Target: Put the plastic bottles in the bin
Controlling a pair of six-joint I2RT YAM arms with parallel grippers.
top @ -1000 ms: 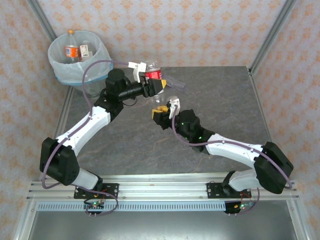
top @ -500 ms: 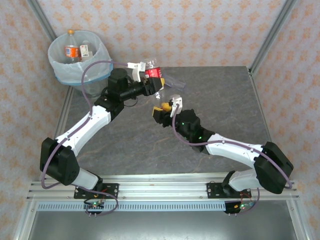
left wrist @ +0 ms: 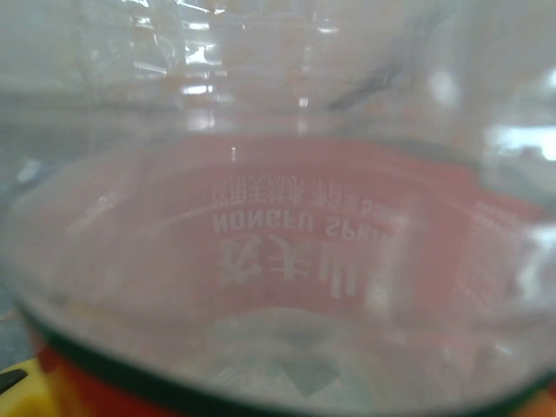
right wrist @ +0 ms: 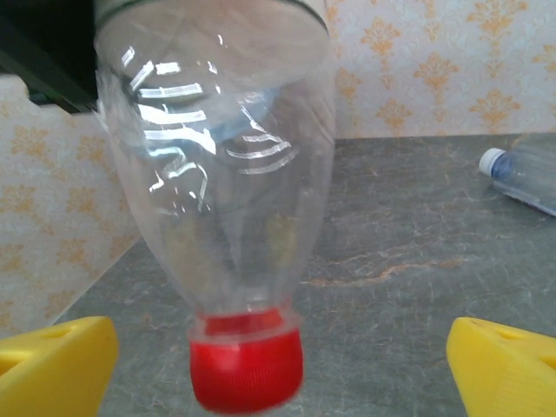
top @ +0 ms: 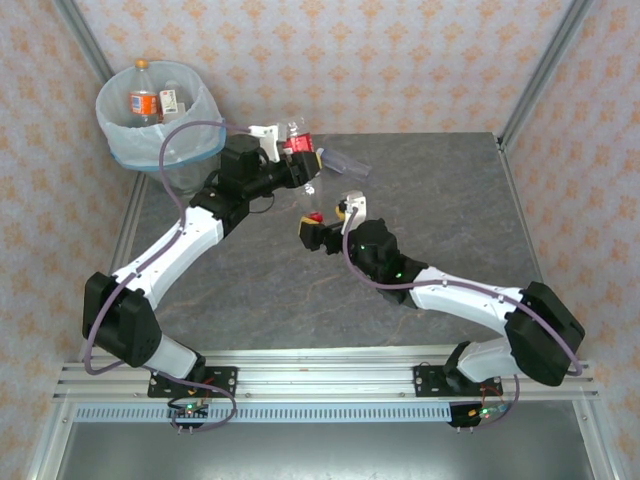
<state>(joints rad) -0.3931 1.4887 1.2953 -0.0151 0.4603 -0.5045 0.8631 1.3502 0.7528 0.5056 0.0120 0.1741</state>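
Observation:
A clear plastic bottle with a red label (top: 297, 148) is held by my left gripper (top: 300, 162), which is shut on its labelled body. The label (left wrist: 287, 252) sits right against the left wrist camera. The bottle hangs neck down, and its red cap (right wrist: 248, 372) hovers well above the table between the yellow fingers (right wrist: 52, 360) of my right gripper (right wrist: 280, 360), which stands wide open and touches nothing. Another clear bottle (top: 342, 163) lies on the table behind; its white cap (right wrist: 492, 160) points left. The bin (top: 125, 150) stands at the far left corner.
Inside the bin lie an orange-labelled bottle (top: 143, 103) and a white-labelled one (top: 172, 100). The grey table (top: 440, 200) has open room on the right. Metal frame posts (top: 545, 70) and patterned walls close in the back and sides.
My right gripper has opened from shut, letting go of the bottle's cap end. The left gripper has tightened on the labelled body and shifted slightly back and left with it.

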